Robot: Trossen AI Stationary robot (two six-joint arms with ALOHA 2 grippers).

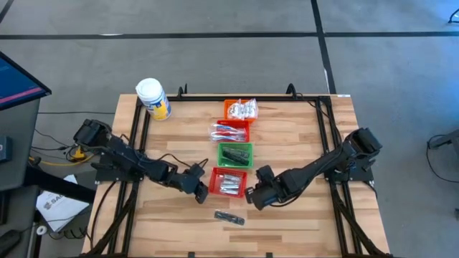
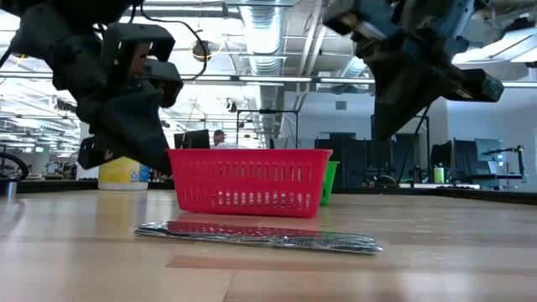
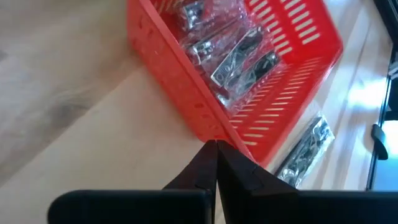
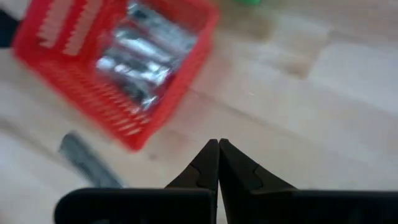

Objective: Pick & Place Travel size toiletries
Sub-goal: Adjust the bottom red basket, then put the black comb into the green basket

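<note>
You've got left gripper point(image 1: 201, 192) clenched, empty, beside red basket point(image 1: 229, 182) | right gripper point(image 1: 252, 198) clenched, empty, other side of it | silvery tubes point(image 1: 228, 184) in basket | one dark strip point(image 1: 229, 217) loose on table point(image 1: 301, 229) in front.

Red basket point(image 1: 229, 182), landmark: flanked closely by the left gripper point(image 1: 201, 193) on one side and the right gripper point(image 1: 252, 200) on the other, both with fingers pressed together, so the lanes just beside it are blocked by arms. Behind the red basket a touching column of green basket point(image 1: 235, 154), a pack of toothbrushes point(image 1: 231, 132) and orange basket point(image 1: 239, 110) bars any sideways crossing there; a white jar point(image 1: 153, 98) stands well off at the far corner. In front of the red basket only a flat dark strip point(image 1: 229, 217) lies on the table point(image 1: 301, 229), with bare wood open around it and out to both side edges.
</note>
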